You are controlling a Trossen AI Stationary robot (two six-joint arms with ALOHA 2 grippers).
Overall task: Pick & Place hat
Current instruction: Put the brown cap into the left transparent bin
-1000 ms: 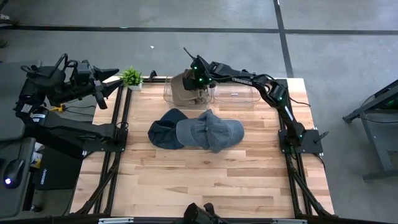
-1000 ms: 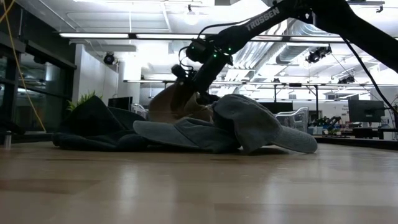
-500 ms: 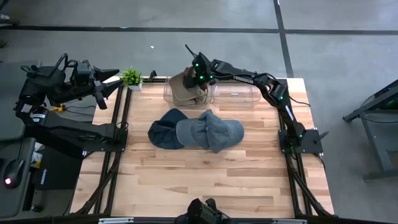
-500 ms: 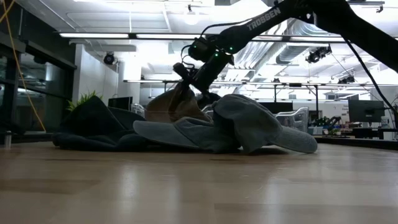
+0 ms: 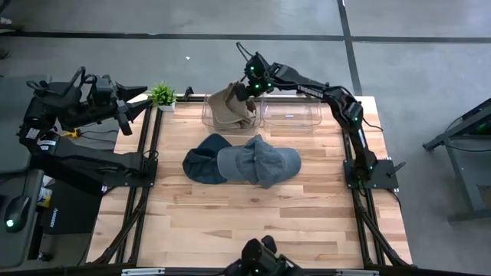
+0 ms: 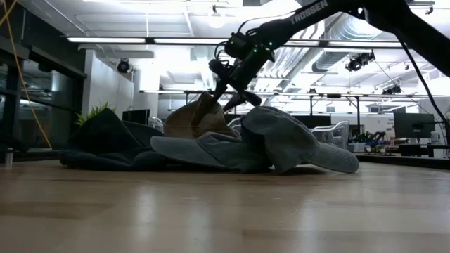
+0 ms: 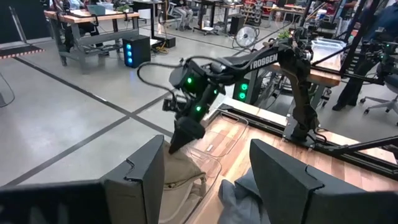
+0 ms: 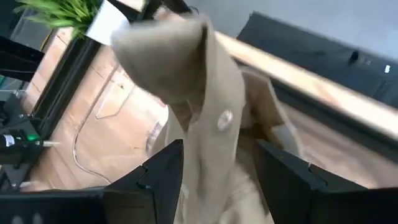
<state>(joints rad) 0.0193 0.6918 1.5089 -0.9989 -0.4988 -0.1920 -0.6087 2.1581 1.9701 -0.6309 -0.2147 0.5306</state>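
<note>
Bare tabletop is lying open to me along the whole near edge and both side edges. The grey and navy hats are blocking the middle; clear bins and a tan hat are crowding the far edge.

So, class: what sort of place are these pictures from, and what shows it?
Probably a robotics lab or workshop: the wooden table carries mounted arms, workbenches stand on a bare concrete floor, and ducts run overhead.
</note>
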